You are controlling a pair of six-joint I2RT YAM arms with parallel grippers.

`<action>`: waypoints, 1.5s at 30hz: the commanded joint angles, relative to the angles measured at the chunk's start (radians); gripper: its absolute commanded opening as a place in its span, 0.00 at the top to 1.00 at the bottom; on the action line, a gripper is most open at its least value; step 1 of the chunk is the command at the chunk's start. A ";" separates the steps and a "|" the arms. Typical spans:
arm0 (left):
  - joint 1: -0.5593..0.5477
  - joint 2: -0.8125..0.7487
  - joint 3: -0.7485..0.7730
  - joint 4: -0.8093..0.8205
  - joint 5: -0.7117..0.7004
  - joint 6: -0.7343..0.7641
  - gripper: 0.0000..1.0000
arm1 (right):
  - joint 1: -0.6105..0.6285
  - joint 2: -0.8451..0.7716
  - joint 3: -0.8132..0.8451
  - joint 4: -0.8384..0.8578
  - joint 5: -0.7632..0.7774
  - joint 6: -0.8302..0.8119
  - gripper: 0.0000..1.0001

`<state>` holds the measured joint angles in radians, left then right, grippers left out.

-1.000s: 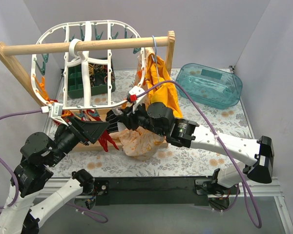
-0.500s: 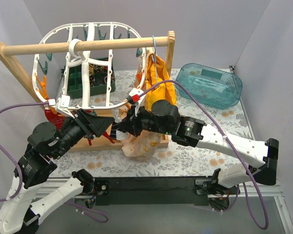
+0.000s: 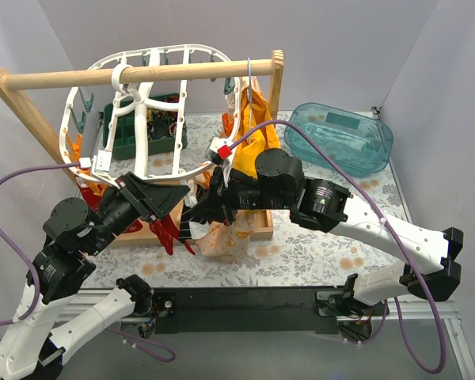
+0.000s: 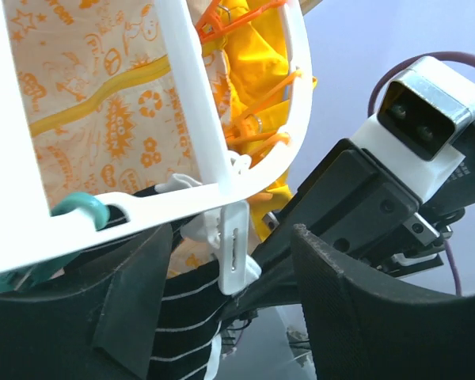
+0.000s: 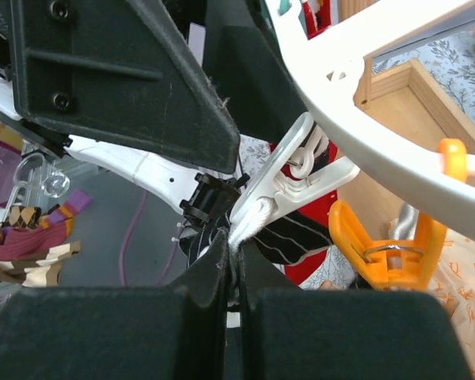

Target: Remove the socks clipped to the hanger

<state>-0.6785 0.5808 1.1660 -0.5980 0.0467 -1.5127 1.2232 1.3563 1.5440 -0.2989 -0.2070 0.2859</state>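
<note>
The white oval hanger [image 3: 131, 101] hangs tilted from the wooden rod. A white peg [image 4: 233, 255] on its near rim holds a black-and-white striped sock [image 4: 176, 317]. My left gripper [image 4: 233, 237] is open, with one finger on each side of that peg; in the top view it [image 3: 168, 198] is under the rim. My right gripper [image 5: 236, 255] is shut on the sock's white edge just below the same peg [image 5: 294, 178], next to the left gripper in the top view [image 3: 192, 218]. Red socks [image 3: 166, 229] hang from the near rim; one [image 5: 321, 218] shows behind the striped sock [image 5: 297, 237].
A wooden rail [image 3: 142, 74] carries the hanger and a yellow garment [image 3: 263, 136] on a light-blue hanger. A flowered pale cloth [image 3: 229, 231] hangs in front of a wooden tray below. A green crate [image 3: 134, 134] stands behind and a teal tub [image 3: 340, 138] at right. An orange peg [image 5: 384, 237] is near the right fingers.
The hanger has swung, its far side tipping down. My right gripper moved up to the near rim and closed on the striped sock. My left gripper rose to the same peg.
</note>
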 commanded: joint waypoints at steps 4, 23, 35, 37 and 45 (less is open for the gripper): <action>-0.003 0.025 -0.046 0.122 0.039 -0.090 0.32 | -0.001 -0.010 0.065 -0.008 -0.086 0.007 0.97; -0.003 0.014 -0.170 0.284 0.021 -0.218 0.49 | -0.005 -0.016 0.048 -0.005 -0.109 -0.004 0.99; -0.003 -0.035 -0.180 0.216 0.073 -0.172 0.36 | -0.010 -0.040 0.013 0.006 -0.103 0.002 0.99; -0.003 -0.059 -0.187 0.201 0.109 -0.143 0.31 | -0.011 -0.042 0.011 0.014 -0.101 0.009 0.98; -0.003 -0.133 -0.148 0.069 0.192 0.005 0.27 | -0.011 -0.034 0.010 0.061 -0.109 0.091 0.96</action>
<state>-0.6785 0.4496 0.9821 -0.4267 0.1619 -1.6081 1.2102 1.3518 1.5539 -0.3119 -0.2867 0.3199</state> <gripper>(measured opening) 0.730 0.051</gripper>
